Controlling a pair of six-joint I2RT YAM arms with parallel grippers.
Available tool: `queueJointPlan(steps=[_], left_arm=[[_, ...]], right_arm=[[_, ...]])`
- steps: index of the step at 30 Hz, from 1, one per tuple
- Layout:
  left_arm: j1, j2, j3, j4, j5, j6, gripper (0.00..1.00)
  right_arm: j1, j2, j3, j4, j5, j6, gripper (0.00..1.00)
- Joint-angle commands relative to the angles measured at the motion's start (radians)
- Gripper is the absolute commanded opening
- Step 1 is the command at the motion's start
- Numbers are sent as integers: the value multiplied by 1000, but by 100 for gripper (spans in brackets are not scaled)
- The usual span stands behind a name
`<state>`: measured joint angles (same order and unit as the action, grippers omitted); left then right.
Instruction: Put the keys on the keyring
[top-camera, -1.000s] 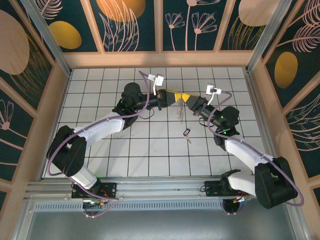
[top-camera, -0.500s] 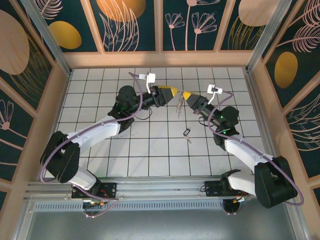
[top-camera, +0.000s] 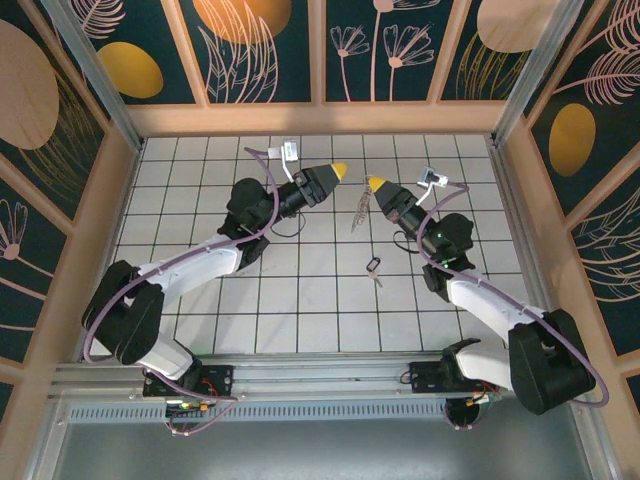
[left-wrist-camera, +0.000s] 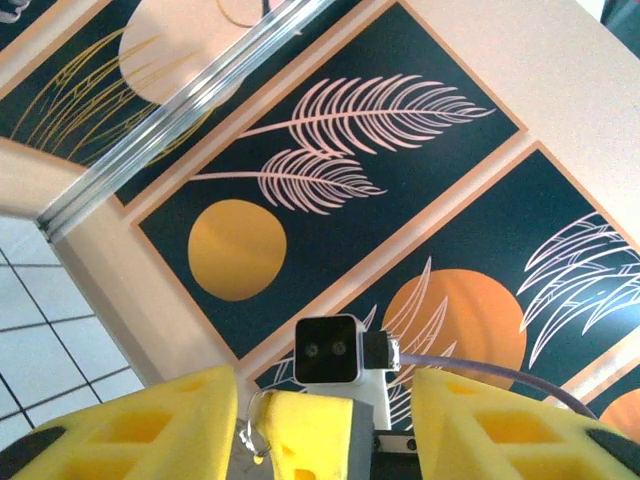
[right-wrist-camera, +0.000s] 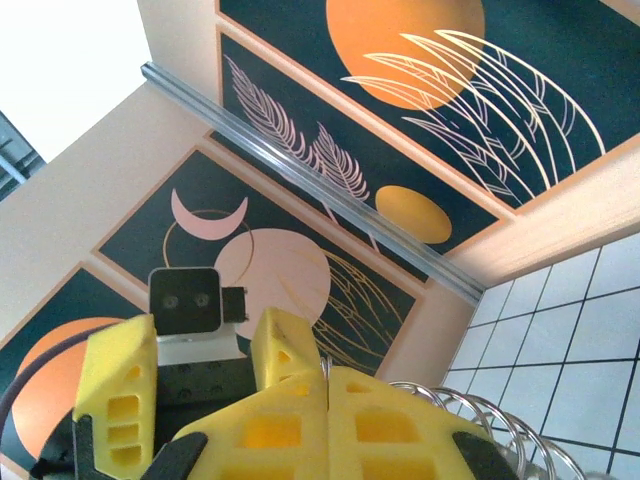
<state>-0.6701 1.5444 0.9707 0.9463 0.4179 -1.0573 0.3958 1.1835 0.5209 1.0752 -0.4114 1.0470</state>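
- Nearest to us, the key (top-camera: 373, 267) lies flat on the white tiled tabletop (top-camera: 200, 330), a little right of the middle and somewhat closer to the near edge than to the far one. Its black head points toward the far edge and its short blade toward us. Nothing touches it.
- Farther back and just above it in the top view, the keyring (top-camera: 359, 212) hangs from the tip of the right gripper (top-camera: 373, 184), lifted off the tiles. The gripper's yellow fingers (right-wrist-camera: 270, 420) are pressed together on the keyring, and its silvery coils curve out beside them in the right wrist view.
- Farthest back, toward the far edge, we see the left gripper (top-camera: 338, 170) facing the right one across a small gap. Its yellow fingers (left-wrist-camera: 170, 420) stand apart, gripping nothing, clear of the keyring.
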Motion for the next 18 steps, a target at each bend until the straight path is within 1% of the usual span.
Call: queueJointPlan(steps=[1, 18], left_arm=[[-10, 27, -17, 73, 11, -36, 47], [-23, 80, -13, 114, 25, -52, 46]], right_arm=[[13, 13, 42, 83, 28, 16, 0], [43, 56, 71, 104, 27, 13, 0]])
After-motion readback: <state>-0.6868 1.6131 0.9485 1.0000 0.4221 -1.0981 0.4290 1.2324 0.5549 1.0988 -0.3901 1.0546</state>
